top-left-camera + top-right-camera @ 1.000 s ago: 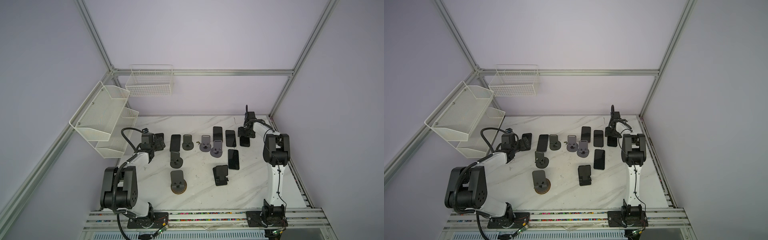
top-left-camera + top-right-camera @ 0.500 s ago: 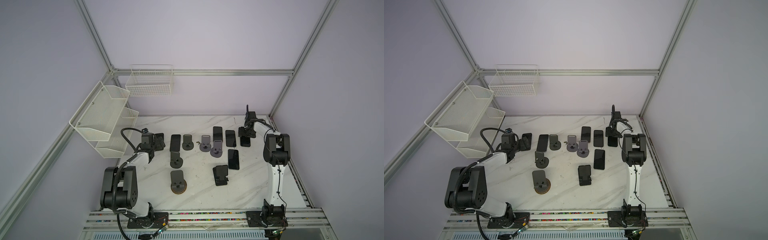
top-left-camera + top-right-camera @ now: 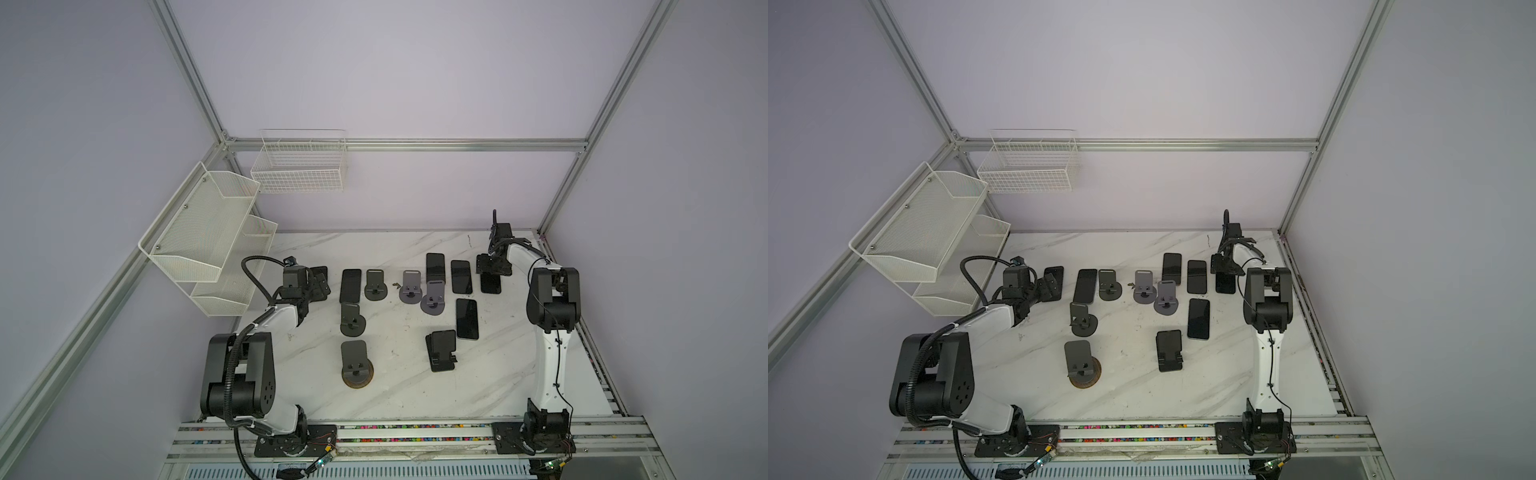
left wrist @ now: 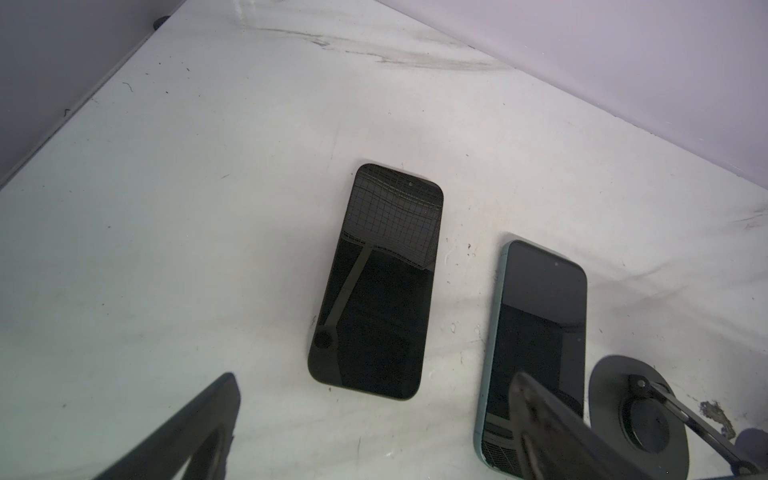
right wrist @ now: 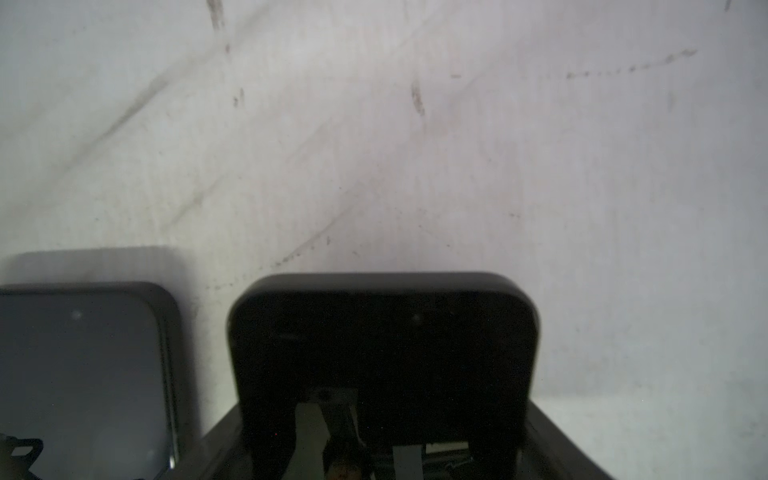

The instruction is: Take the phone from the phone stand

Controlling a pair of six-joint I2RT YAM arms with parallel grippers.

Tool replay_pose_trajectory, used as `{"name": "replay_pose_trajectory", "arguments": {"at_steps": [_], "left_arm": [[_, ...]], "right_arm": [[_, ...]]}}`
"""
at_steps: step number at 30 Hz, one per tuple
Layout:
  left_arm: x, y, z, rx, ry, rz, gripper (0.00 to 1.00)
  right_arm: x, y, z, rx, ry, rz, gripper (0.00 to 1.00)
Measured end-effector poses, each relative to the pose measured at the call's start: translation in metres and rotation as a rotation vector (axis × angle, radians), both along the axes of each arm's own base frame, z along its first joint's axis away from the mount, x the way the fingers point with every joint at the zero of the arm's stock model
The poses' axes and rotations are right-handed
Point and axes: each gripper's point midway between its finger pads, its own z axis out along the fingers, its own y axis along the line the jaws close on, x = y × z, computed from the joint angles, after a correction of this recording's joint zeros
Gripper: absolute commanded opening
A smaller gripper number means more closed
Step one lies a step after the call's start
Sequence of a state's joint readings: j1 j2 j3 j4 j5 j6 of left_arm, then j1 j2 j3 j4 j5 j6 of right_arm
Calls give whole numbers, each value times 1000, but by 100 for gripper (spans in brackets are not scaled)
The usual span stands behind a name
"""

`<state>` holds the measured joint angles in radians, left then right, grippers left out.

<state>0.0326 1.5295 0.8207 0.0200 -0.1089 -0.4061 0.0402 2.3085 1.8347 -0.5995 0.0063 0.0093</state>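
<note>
Hanging low over the far right side of the marble surface (image 3: 399,386), the right gripper (image 3: 491,272) covers the far part of a black phone (image 3: 491,286). The phone looks to lie flat there, clear of the phone stands (image 3: 353,321). Only its near half shows in both top views. In the right wrist view one rounded end of the phone fills the lower frame, blurred, and the rest is cut off by the frame edge. Dark fingers (image 5: 559,446) flank its long sides, but soft focus and shadow hide whether they press it or stand just off it, so I cannot tell if it is pinched. A neighbouring phone (image 5: 83,374) just beside it is cropped at the frame's side.

The left gripper (image 3: 318,284) is spread wide and grips nothing. It sits near another dark phone (image 4: 376,282) that lies flat and is partly hidden by it in both top views. Both of its fingers are cut off in the left wrist view, and one overlaps a teal-edged phone (image 4: 536,316). Beside that, a round-based stand (image 4: 640,415) runs partly out of frame. The phone stands look empty, though their ledges are too small to read.
</note>
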Motion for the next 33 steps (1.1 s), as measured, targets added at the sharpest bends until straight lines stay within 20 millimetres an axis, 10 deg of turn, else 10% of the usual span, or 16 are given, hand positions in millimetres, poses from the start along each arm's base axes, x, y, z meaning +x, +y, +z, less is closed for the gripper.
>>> {"name": "replay_pose_trajectory", "arguments": {"at_steps": [27, 28, 33], "left_arm": [[0, 1, 0, 1, 0, 7, 99], [0, 1, 0, 2, 0, 8, 100], [0, -2, 0, -7, -1, -9, 99]], "right_arm": [[-5, 4, 6, 17, -32, -27, 85], [-10, 6, 6, 36, -32, -35, 96], [-25, 14, 52, 122, -154, -94, 97]]}}
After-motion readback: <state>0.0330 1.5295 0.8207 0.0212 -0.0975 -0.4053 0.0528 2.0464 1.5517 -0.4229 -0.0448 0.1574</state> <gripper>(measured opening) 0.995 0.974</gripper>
